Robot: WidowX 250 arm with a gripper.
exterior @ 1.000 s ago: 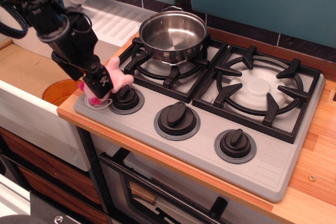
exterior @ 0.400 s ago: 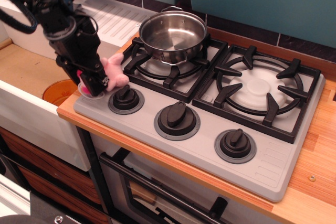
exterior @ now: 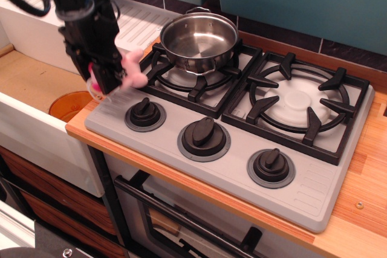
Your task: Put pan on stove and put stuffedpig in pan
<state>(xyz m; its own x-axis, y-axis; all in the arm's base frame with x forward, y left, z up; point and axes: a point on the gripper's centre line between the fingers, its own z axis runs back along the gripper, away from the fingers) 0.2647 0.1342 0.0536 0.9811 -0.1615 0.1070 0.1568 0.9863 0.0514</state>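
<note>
Pale-pink plush shows at the tip of the black arm: the stuffedpig (exterior: 130,69), small and soft, with a darker magenta patch at its lower left and stubby limbs sticking out to the right. It hangs clear of the grey stove (exterior: 236,149), above the stove's front left corner and just left of the near burner grate. The gripper (exterior: 112,77) points down and slightly toward the stove, and its fingers (exterior: 103,80) are pinching the pig from the left side, hiding about half of it. The arm rises from there up and to the left, out of the top corner, with black cables looping beside it.

The pan (exterior: 199,40), shiny stainless steel with straight sides and a small wire loop handle at its far rim, sits on the left burner grate and is empty. Beside it, the right burner grate (exterior: 297,102) carries nothing. An orange round dish (exterior: 68,104) lies low at the left, beyond the wooden surface (exterior: 363,203).
</note>
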